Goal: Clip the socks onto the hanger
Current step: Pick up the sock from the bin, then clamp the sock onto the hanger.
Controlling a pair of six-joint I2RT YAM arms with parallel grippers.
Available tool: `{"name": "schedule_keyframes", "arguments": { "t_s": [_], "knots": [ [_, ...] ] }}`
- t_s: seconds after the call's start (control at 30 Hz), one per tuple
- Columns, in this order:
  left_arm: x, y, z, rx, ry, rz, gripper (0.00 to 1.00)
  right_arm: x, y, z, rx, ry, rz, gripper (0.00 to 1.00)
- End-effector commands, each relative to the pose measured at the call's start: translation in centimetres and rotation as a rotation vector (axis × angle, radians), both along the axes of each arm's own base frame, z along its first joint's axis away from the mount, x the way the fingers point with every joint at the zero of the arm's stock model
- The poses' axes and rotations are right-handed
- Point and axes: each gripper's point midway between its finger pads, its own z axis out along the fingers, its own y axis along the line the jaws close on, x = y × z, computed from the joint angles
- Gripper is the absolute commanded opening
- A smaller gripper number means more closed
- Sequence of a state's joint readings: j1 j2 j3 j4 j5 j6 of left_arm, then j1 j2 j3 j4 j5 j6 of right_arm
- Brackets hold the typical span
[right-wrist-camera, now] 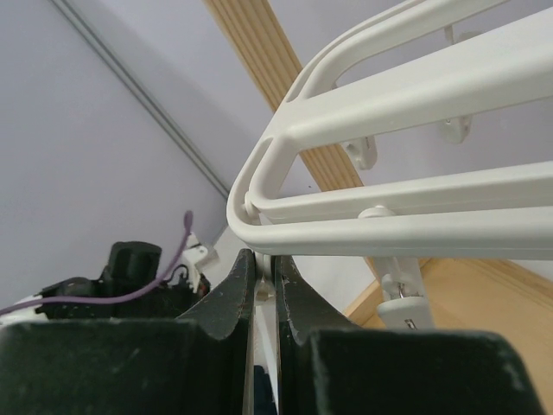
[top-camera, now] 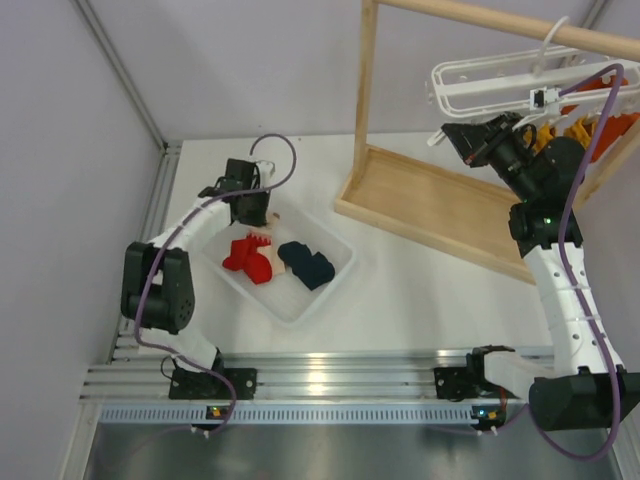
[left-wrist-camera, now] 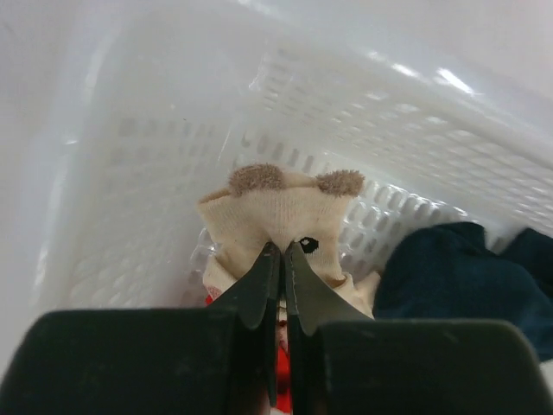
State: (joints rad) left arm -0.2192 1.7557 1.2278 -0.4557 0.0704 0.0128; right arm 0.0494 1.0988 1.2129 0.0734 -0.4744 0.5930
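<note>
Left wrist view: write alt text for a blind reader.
The left gripper, jaws closed, pinches the beige face-patterned part of a red sock inside a white perforated basket. A navy sock lies to its right.

We see bright, even, diffuse light from overhead in the top view. The white counter (top-camera: 420,300) carries only faint, soft shadows, and glare sits on the aluminium rail (top-camera: 320,385) at 6 o'clock. In the left wrist view the white basket (left-wrist-camera: 147,164) is washed out and hazy from 9 to 12 o'clock, with glare spots at 1 o'clock. The beige-faced sock (left-wrist-camera: 276,207) is sharp, while the left gripper (left-wrist-camera: 282,251) at 6 o'clock is a dark blur. In the right wrist view the hanger (right-wrist-camera: 415,95) is evenly lit and soft-edged, and the right gripper (right-wrist-camera: 259,259) is dark, grainy and out of focus.
</note>
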Motion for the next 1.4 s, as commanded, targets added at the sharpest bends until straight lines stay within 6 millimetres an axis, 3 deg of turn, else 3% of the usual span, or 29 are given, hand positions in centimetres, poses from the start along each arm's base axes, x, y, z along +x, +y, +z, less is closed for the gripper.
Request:
{"name": "schedule_keyframes", "arguments": {
  "t_s": [0.0,0.03,0.33,0.53,0.57,0.73,0.93,1.1,1.17,1.2,1.37],
  "knots": [
    [0.7,-0.6,10.3,-0.051,-0.246,-0.072,0.0,-1.4,0.1,2.6,-0.011,-0.088,0.015,0.0],
    [0.2,-0.6,12.6,-0.061,-0.307,-0.082,0.0,-1.4,0.1,2.6,-0.01,-0.092,0.015,0.0],
    [-2.4,-0.5,21.2,-0.103,-0.56,-0.13,0.0,-1.9,0.5,3.0,-0.001,-0.11,0.039,0.0],
    [-3.6,-5.3,27.8,-0.302,-0.729,-0.316,0.0,-2.0,0.5,3.3,0.01,-0.116,0.04,0.0],
    [-3.8,-6.5,29.7,-0.363,-0.763,-0.353,0.0,-2.0,0.5,3.3,0.016,-0.114,0.042,0.0],
    [-5.4,-11.9,34.1,-0.5,-0.881,-0.539,0.0,-1.9,0.5,3.6,0.041,-0.118,0.044,0.0],
    [-7.2,-19.6,37.0,-0.64,-0.979,-0.715,0.0,-1.8,0.6,4.4,0.066,-0.135,0.051,0.0],
    [-7.6,-25.4,36.2,-0.723,-0.988,-0.811,0.0,-1.7,0.8,5.1,0.073,-0.149,0.062,0.0],
    [-7.7,-26.5,36.9,-0.741,-1.044,-0.831,0.0,-1.8,0.8,5.3,0.075,-0.154,0.067,0.0],
    [-7.6,-27.6,36.1,-0.746,-1.03,-0.84,0.0,-1.8,0.9,5.5,0.078,-0.156,0.071,0.0],
    [-7.0,-30.0,36.2,-0.768,-1.057,-0.842,0.0,-1.6,1.1,5.2,0.082,-0.145,0.087,0.0]
  ]
}}
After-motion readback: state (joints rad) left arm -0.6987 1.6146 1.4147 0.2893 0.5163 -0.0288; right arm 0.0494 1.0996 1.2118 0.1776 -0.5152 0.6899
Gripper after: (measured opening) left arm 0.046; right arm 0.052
